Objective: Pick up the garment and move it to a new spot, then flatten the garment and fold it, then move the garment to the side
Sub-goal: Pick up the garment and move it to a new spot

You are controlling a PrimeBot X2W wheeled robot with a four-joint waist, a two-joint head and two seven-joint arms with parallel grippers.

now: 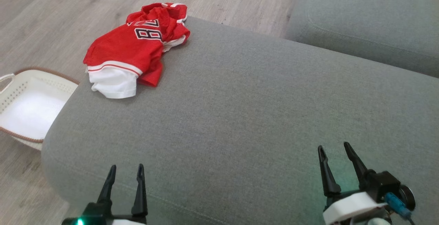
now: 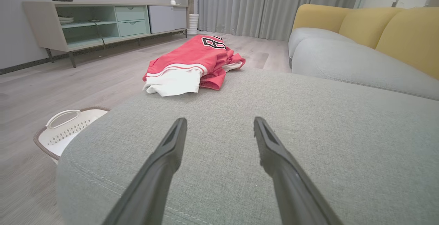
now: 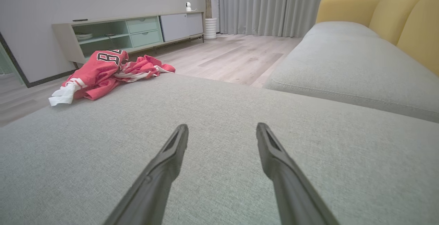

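Crumpled red garment (image 1: 133, 48) on grey sofa cushion (image 1: 257, 115) corner

The crumpled red-and-white mesh jersey (image 1: 133, 51) lies on the broad grey fabric seat cushion (image 1: 247, 115), at its far-left corner, reaching the far edge. Left of the cushion, the white perforated plastic basket (image 1: 24, 111) stands on the pale wood-plank floor (image 1: 51, 15), its right side hidden by the cushion's edge. A second grey upholstered seat (image 1: 370, 22) lies beyond the cushion's far-right edge, with mustard-yellow back cushions (image 2: 377, 29) behind it. The left gripper (image 1: 127, 166) hangs over the cushion's near-left edge, the right gripper (image 1: 333, 146) over its near right — both well apart from the jersey. Far across the floor, a long low open-shelved cabinet (image 2: 103, 22) stands against the wall.
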